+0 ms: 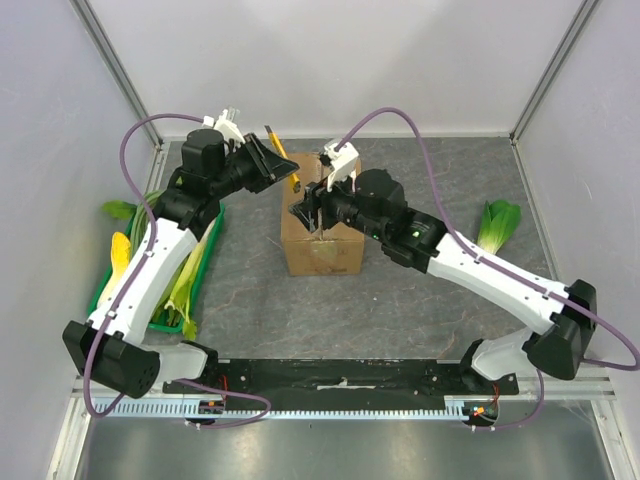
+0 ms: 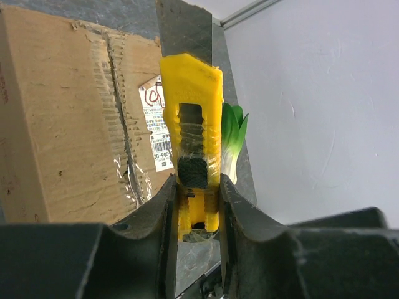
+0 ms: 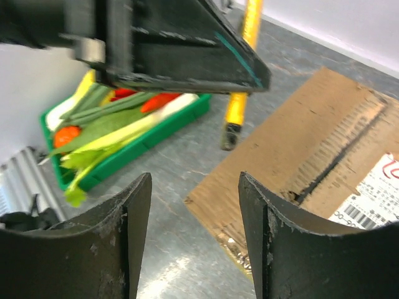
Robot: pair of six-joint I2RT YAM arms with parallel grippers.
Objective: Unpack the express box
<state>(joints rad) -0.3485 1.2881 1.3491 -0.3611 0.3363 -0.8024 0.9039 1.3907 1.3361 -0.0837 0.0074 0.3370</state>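
Progress looks early to middling. The express box (image 1: 322, 240) sits at the middle of the counter (image 1: 250, 300), between the two arms. Its top flaps lie flat and nothing has been taken out. The wrist views show ragged cardboard and lifted tape along the top seam beside the shipping label (image 2: 157, 121), so I judge the seam at least partly cut. I cannot tell if it is cut through along its whole length.

The left end effector (image 2: 198, 182) is clamped on a yellow utility knife (image 2: 190, 124), with a grey blade showing past its body. The knife hangs just beside the box's far-left edge, and I cannot tell if it touches. The right end effector (image 3: 194, 187) hovers over the box's top with its fingers apart and nothing between them. What probably remains is finishing the seam, folding the flaps back and lifting out the contents, which are hidden.

The counter is a grey, stone-patterned sheet. A green tray (image 1: 102, 290) of vegetables lies at the left and a bok choy (image 1: 497, 225) at the right, both well apart from the box. White walls (image 1: 330, 60) with metal corner posts close in the cell.
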